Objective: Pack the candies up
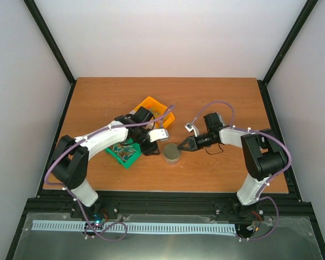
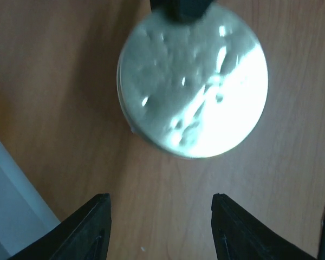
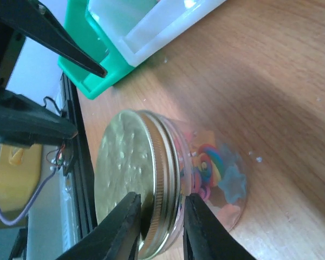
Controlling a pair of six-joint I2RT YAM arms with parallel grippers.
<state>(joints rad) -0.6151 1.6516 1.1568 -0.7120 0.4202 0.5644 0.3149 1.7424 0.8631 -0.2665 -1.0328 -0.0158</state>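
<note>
The green bin (image 1: 124,154) lies nearest, a hard plastic tub with straight walls. Just past it the left claw (image 2: 160,197) hangs released over the bare table (image 1: 222,97), fingers spread with nothing between them, close to the jar (image 3: 222,179) but not touching it.

The jar stands mid-table. It is a short round pot with clear, smooth walls. Its lid (image 2: 192,81) is a flat disc of shiny metal, faintly dimpled on top and ridged round the band. The candies (image 3: 208,165) are inside and show through the wall as small pink, orange, yellow and blue pieces.

The right claw (image 3: 162,197) meets the jar from the right, its fingers either side of the lid's rim. I cannot tell whether they pinch it or only flank it.

The risk is that the right claw is the only thing that could be steadying the jar. A twist or push on the lid could spin or slide the whole pot on the smooth wood, or tip it. Slick metal could also slip from thin fingertips.

Farthest is the orange bin (image 1: 151,105), also plastic.
</note>
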